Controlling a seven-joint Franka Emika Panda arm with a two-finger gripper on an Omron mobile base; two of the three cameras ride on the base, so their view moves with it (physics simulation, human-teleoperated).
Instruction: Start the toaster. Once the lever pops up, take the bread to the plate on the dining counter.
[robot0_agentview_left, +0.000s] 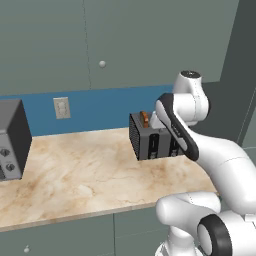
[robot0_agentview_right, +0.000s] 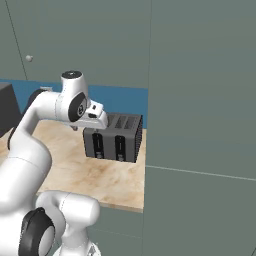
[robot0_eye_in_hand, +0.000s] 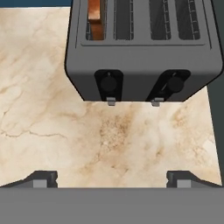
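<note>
Orange-brown crusted thin square bread slice (robot0_eye_in_hand: 95, 19) is sitting upright in the leftmost top slot, as the hand view shows it, of the small dark grey boxy toaster (robot0_eye_in_hand: 140, 74), with only its upper edge poking out. Same slice is showing as an orange tab on top of the toaster in the left base view (robot0_agentview_left: 144, 118). Toaster is standing near the right end of the beige marble-patterned counter (robot0_agentview_left: 75, 175), against the blue wall strip. Two lever knobs on its front are looking like they are sitting at the top of their vertical slots, so starting is probably not yet done.

Pincer (robot0_eye_in_hand: 111, 179) is hanging released, jaws spread wide, just in front of and above the toaster front, touching nothing.

Handling guess: slice is looking light, stiff and crumbly, so squeezing hard is risking a crack. Best hold is probably on the exposed top edge, pinching across the two flat faces and lifting straight up out of the slot. Lever knob is small and likely calling for a firm downward push.
</note>
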